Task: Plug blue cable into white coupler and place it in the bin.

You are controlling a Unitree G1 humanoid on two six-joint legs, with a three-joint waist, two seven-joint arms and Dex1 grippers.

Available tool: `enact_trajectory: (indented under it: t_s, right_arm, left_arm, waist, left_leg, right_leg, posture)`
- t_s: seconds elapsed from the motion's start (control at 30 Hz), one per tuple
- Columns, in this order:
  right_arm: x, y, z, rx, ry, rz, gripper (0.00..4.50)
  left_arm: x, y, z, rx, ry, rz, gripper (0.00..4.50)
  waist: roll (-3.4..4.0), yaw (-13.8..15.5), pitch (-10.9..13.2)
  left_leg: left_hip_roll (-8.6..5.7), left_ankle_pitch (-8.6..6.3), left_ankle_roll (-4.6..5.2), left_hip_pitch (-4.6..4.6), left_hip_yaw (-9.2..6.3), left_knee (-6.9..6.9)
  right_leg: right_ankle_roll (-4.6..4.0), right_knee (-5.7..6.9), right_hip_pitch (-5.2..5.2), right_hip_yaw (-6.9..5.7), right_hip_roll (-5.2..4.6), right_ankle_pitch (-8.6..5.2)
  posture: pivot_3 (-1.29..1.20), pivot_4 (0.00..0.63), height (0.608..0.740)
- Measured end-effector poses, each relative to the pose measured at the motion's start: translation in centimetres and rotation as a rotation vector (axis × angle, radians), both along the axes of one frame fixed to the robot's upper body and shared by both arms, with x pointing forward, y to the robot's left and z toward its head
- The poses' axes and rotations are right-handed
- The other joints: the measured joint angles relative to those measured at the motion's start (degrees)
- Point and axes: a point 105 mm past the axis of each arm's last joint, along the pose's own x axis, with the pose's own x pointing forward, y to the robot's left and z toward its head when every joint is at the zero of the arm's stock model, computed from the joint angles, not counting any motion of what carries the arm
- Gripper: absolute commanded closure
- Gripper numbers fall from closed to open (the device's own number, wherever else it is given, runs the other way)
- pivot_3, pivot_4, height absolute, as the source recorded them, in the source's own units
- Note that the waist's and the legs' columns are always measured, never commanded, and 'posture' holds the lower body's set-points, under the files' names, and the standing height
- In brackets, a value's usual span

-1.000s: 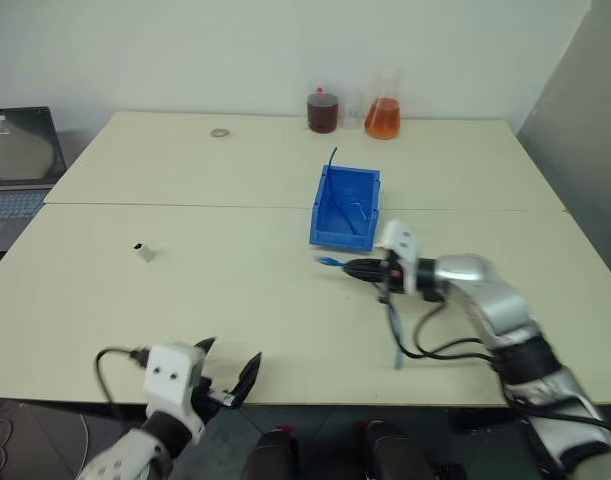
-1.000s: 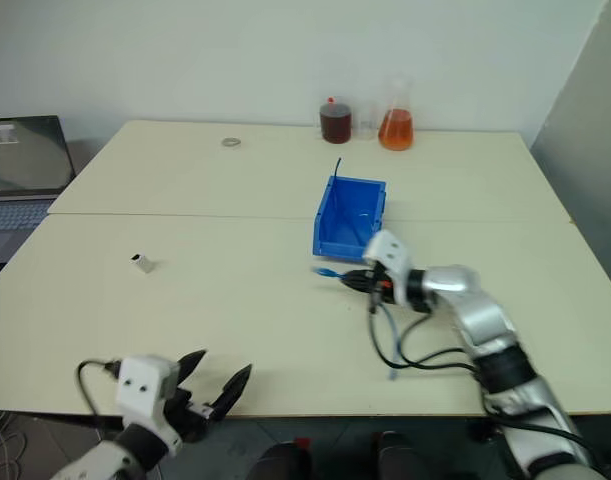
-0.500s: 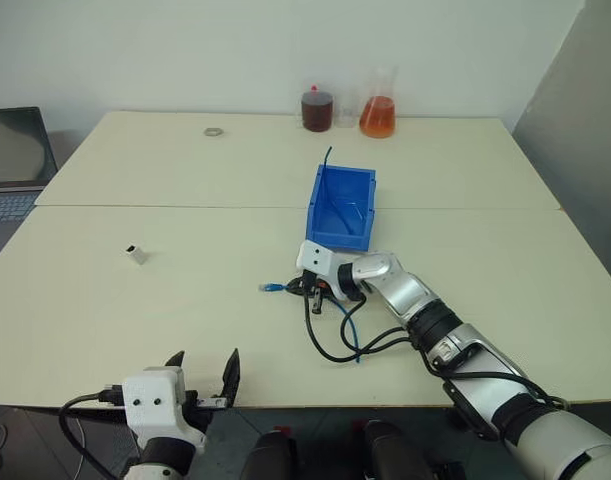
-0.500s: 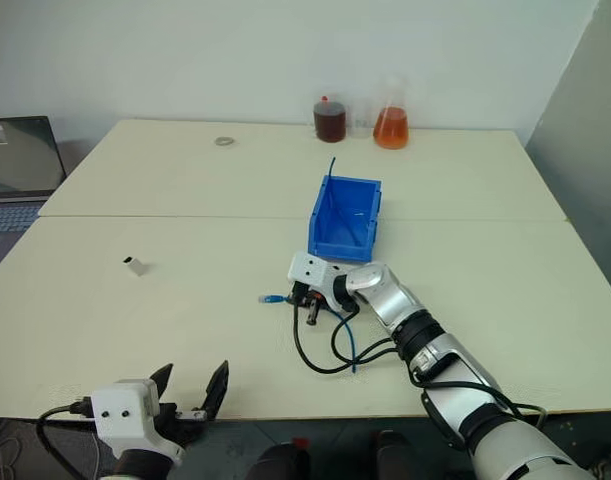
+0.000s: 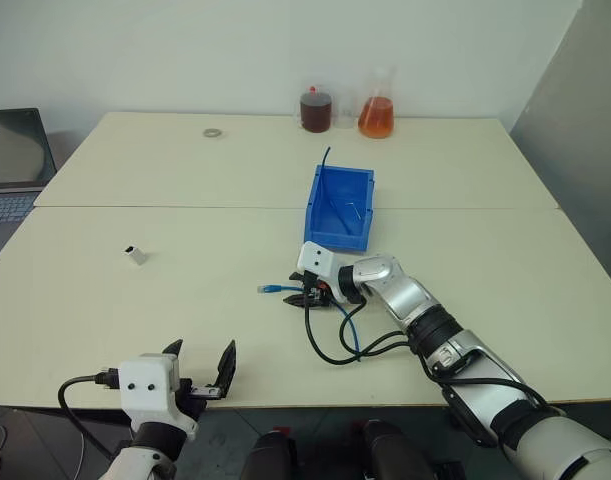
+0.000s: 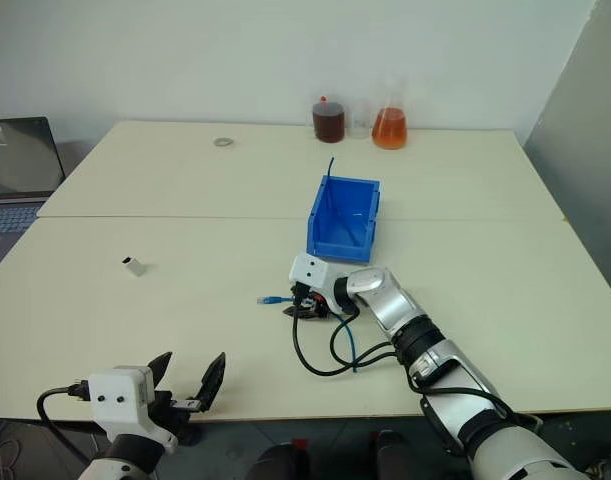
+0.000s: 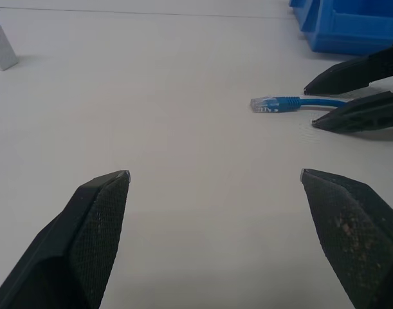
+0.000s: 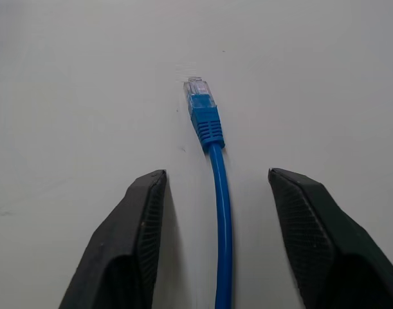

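A pale cream table (image 5: pixel 185 300) stands against a white wall. The thin bright blue cable (image 8: pixel 212 138) lies flat, its clear plug just beyond the right gripper's (image 8: pixel 217 193) spread fingers, ungripped. The small white coupler block (image 5: pixel 136 254) sits well apart; the blue plastic bin (image 5: pixel 341 208) is just beyond. The left gripper (image 7: pixel 215 187) hovers spread. Closing squarely behind the plug should keep it straight.

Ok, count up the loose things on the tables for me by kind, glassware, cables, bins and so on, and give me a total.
Glass vessels with liquid: 2, a dark jar and an orange flask
Empty clear glass vessel: 1
Blue cable: 1
Blue bin: 1
White coupler: 1
Small ring: 1
Total: 7, not counting what's in the bin
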Motion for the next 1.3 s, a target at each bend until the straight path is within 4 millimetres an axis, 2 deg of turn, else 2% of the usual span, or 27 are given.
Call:
enact_trajectory:
  t_s: [0.07, 0.13, 0.2, 0.27, 0.33, 0.47, 0.57, 0.63, 0.7, 0.83, 0.97, 1.07, 1.2, 1.3]
  right_arm:
    - [-0.5, -1.7, 0.4, 0.021, 0.048, -0.017, 0.56]
    - [-0.6, -3.8, 2.2, 0.096, 0.110, -0.076, 0.03]
    - [-0.6, -4.8, 4.3, 0.168, 0.137, -0.109, 0.03]
    - [-1.5, -6.0, 7.0, 0.269, 0.200, -0.108, 0.03]
    - [-2.2, -6.4, 9.0, 0.316, 0.202, -0.083, 0.03]
    - [-2.3, -7.5, 9.8, 0.313, 0.178, -0.087, 0.03]
    - [-1.9, -7.9, 9.9, 0.306, 0.141, -0.101, 0.03]
    - [-1.6, -8.1, 10.1, 0.303, 0.104, -0.113, 0.03]
    - [-1.6, -8.1, 9.9, 0.281, 0.080, -0.112, 0.03]
    - [-1.6, -8.8, 9.1, 0.264, 0.078, -0.146, 0.03]
    - [-2.0, -9.3, 8.6, 0.247, 0.084, -0.159, 0.03]
    - [-2.2, -9.3, 9.0, 0.243, 0.067, -0.156, 0.03]
    - [-2.3, -10.0, 8.7, 0.237, 0.076, -0.193, 0.03]
    - [-2.3, -10.3, 8.6, 0.243, 0.080, -0.215, 0.03]
  left_arm:
    - [0.3, 1.6, 0.4, 0.007, -0.015, 0.058, 0.00]
    - [0.9, 3.9, 0.8, 0.042, -0.023, 0.149, 0.00]
    - [1.2, 5.7, 0.7, 0.063, -0.014, 0.226, 0.00]
    - [2.5, 7.1, 1.0, 0.086, -0.014, 0.251, 0.00]
    - [3.7, 8.2, 1.7, 0.108, -0.030, 0.256, 0.00]
    - [5.3, 10.3, 1.4, 0.138, 0.001, 0.272, 0.00]
    - [7.0, 10.9, 1.2, 0.112, 0.009, 0.293, 0.00]
    - [8.9, 9.7, 1.6, 0.094, -0.009, 0.253, 0.00]
    - [10.2, 6.5, 1.3, 0.076, -0.003, 0.112, 0.00]
    - [11.1, 2.4, 0.5, 0.040, 0.050, -0.155, 0.00]
    - [12.4, 0.8, 1.9, 0.076, 0.069, -0.411, 0.00]
    - [13.3, -0.1, 2.3, 0.191, 0.094, -0.628, 0.00]
    - [13.7, -0.8, 0.7, 0.302, 0.179, -0.879, 0.00]
    - [14.3, -0.8, -0.3, 0.374, 0.208, -0.988, 0.00]
  waist:
    - [0.01, 0.24, 0.01]
    - [0.01, 0.15, 0.01]
    - [-0.05, -0.02, -0.02]
    - [-0.04, -0.03, -0.01]
    - [-0.10, -0.11, -0.05]
    - [-0.10, -0.28, -0.05]
    - [-0.12, -0.10, -0.04]
    - [-0.13, 0.12, -0.05]
    - [-0.14, 0.18, -0.06]
    - [-0.15, 0.11, -0.05]
    - [-0.13, 0.06, -0.04]
    - [-0.13, 0.03, -0.04]
    - [-0.12, -0.10, -0.04]
    - [-0.12, 0.04, -0.04]
  left_leg:
    - [-0.04, 0.00, 0.00, -0.02, -0.01, 0.02]
    - [-0.05, 0.00, 0.00, -0.01, 0.02, 0.04]
    - [-0.05, 0.00, 0.00, 0.04, 0.01, 0.06]
    - [-0.04, 0.00, 0.00, 0.08, -0.03, 0.07]
    - [-0.05, 0.00, 0.00, 0.16, -0.02, 0.07]
    - [-0.07, 0.00, 0.00, 0.31, 0.05, 0.03]
    - [-0.05, 0.00, 0.00, 0.28, 0.02, 0.04]
    - [-0.05, 0.01, -0.01, 0.24, -0.02, 0.05]
    - [-0.11, 0.01, -0.02, 0.21, 0.05, 0.05]
    - [-0.15, 0.00, -0.04, -0.03, 0.04, 0.05]
    - [-0.09, 0.00, -0.04, -0.11, 0.00, 0.02]
    - [-0.20, 0.01, -0.04, -0.07, 0.04, 0.02]
    - [-0.18, 0.00, -0.04, -0.13, 0.11, 0.01]
    - [-0.17, 0.01, -0.03, -0.29, 0.11, 0.02]
  right_leg:
    - [0.00, 0.03, 0.00, -0.01, -0.06, 0.00]
    - [0.01, 0.05, 0.00, 0.02, -0.07, 0.00]
    - [0.01, 0.16, -0.01, 0.02, -0.04, 0.00]
    - [-0.02, 0.31, -0.02, 0.00, 0.02, -0.02]
    - [-0.05, 0.33, 0.02, -0.01, 0.12, -0.03]
    - [-0.10, 0.41, 0.06, 0.03, 0.17, -0.06]
    - [-0.10, 0.43, 0.05, 0.03, 0.15, -0.06]
    - [-0.08, 0.45, 0.05, 0.02, 0.04, -0.04]
    - [-0.03, 0.43, 0.05, 0.06, -0.11, 0.00]
    - [-0.01, 0.40, -0.16, 0.01, -0.23, 0.00]
    - [-0.05, 0.53, -0.32, -0.02, -0.09, -0.02]
    - [-0.06, 0.52, -0.31, 0.00, 0.05, -0.03]
    - [-0.09, 0.54, -0.40, 0.05, 0.05, -0.04]
    - [-0.09, 0.57, -0.55, 0.04, 0.04, -0.04]
  posture:
    - [0.00, 0.150, 0.740]
    - [0.00, 0.150, 0.740]
    - [0.00, 0.150, 0.740]
    - [0.00, 0.150, 0.740]
    - [0.00, 0.150, 0.740]
    - [0.00, 0.150, 0.740]
    - [0.00, 0.150, 0.740]
    - [0.00, 0.150, 0.740]
    - [0.00, 0.150, 0.740]
    - [0.00, 0.150, 0.740]
    - [0.00, 0.150, 0.740]
    - [0.00, 0.150, 0.740]
    - [0.00, 0.150, 0.740]
    - [0.00, 0.150, 0.740]
